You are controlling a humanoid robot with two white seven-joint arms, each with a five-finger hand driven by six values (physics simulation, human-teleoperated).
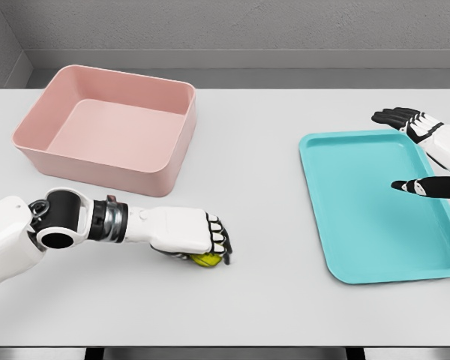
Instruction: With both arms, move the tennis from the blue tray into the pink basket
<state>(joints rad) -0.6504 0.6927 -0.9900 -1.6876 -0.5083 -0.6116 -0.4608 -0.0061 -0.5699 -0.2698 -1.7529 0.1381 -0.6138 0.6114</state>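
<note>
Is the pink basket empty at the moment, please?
Empty: the basket's floor is bare. The ball is on the table under the left hand.

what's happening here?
The left hand is closed over the yellow tennis ball on the white table, between the pink basket and the blue tray. The right hand hangs open over the tray, which holds nothing. The basket is empty too.

basket (pixel 109 127) rear-left on table (pixel 262 300) | tray (pixel 375 206) right | ball (pixel 206 260) front-centre, seemingly touching table
</note>
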